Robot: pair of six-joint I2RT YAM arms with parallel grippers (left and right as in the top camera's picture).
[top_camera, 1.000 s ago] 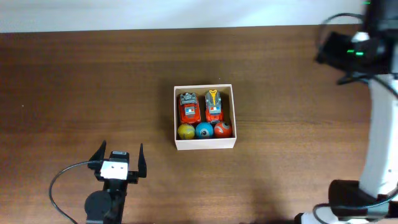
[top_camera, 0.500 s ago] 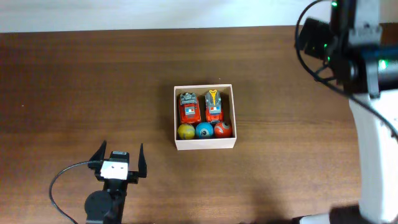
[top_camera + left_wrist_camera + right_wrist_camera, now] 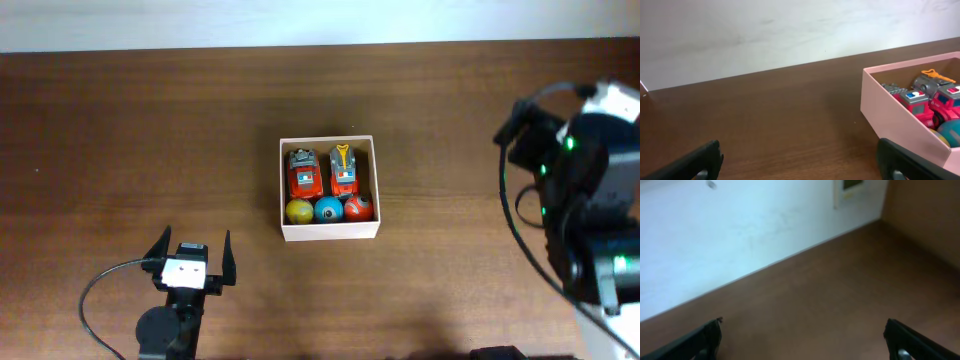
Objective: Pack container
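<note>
The container is a small cream-walled box at the table's middle. It holds two red toy cars side by side at the back and a yellow ball, a blue ball and a red ball in front. My left gripper is open and empty, to the front left of the box. In the left wrist view the container is at the right and the gripper spans bare table. My right arm is raised at the right edge. Its gripper is open and empty.
The brown wooden table ends at a white wall along the back. A black cable loops beside the left arm's base. The right wrist view shows only table and wall.
The right arm has swung from the table's far right corner toward the front along the right edge. The left gripper and the container have not moved.
</note>
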